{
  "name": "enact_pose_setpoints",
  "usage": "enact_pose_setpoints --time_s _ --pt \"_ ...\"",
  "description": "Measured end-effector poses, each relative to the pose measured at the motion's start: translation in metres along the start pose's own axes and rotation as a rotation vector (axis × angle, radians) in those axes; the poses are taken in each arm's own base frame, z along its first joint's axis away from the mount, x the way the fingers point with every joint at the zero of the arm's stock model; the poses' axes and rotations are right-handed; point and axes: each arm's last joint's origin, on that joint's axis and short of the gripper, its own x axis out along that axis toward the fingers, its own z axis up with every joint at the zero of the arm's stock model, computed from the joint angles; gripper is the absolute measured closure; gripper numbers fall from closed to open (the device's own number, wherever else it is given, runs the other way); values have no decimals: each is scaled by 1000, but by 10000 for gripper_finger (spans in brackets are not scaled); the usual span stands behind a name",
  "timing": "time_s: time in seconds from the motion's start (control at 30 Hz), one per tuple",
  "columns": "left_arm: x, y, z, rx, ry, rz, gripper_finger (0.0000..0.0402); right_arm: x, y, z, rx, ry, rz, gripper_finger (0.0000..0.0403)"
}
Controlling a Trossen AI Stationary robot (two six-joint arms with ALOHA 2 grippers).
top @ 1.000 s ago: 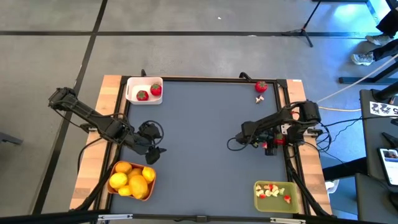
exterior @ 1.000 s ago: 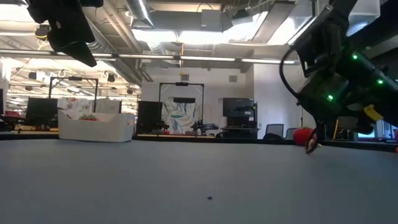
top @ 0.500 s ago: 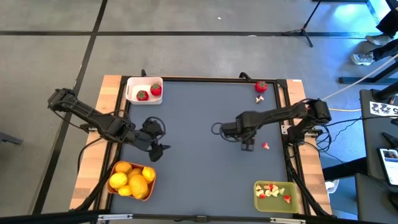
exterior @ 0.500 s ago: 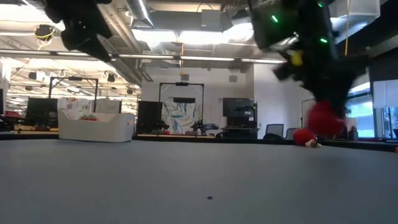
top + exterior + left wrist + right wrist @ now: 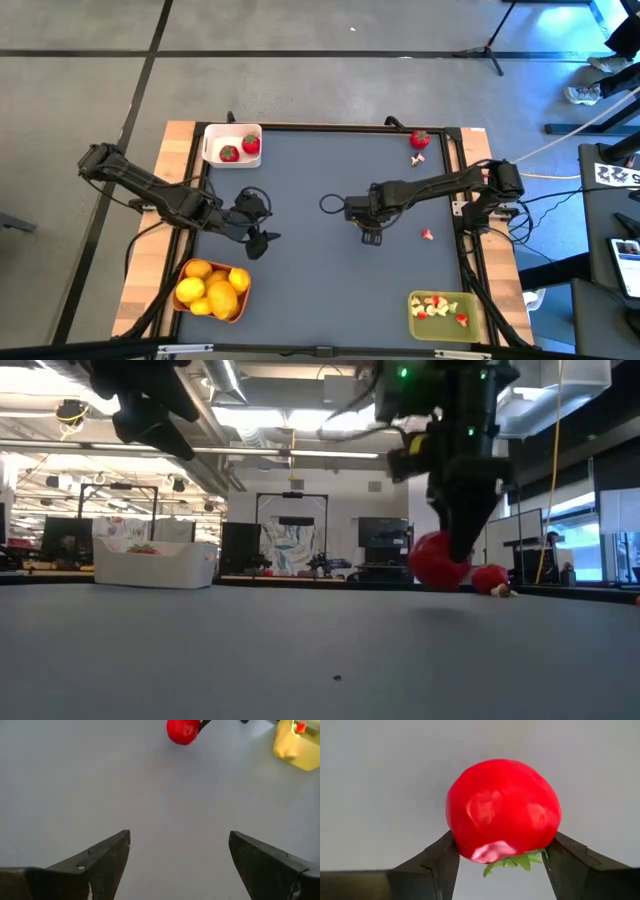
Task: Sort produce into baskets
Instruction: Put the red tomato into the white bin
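The dark grey table carries three baskets at its edges: the orange basket heaped with lemons lies just beside the left arm, on its near side; the white basket with two tomatoes sits on that arm's far side; and the olive-green basket, holding small pale and red bits, is well apart from the right arm, toward the near right corner. The left gripper hangs over bare table with its fingers spread wide and nothing between them. The right gripper reaches out to the middle of the table, its two fingers clamped on either side of a red tomato, the green top tucked back toward the wrist; in the low view the fruit hangs just above the surface. Beyond this gripper, near the far right corner, another tomato rests with a pale bit just beside it. A tiny red bit lies on the table to the gripper's right.
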Motion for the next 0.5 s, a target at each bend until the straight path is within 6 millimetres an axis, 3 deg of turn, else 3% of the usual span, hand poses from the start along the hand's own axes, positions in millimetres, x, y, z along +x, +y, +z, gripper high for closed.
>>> enact_pose_setpoints --time_s 0.23,0.5 --pt "19 -6 -5 33 27 29 68 17 6 9 -4 -13 50 146" --pt "35 -14 -8 50 32 33 68 16 8 17 27 -85 77 67"
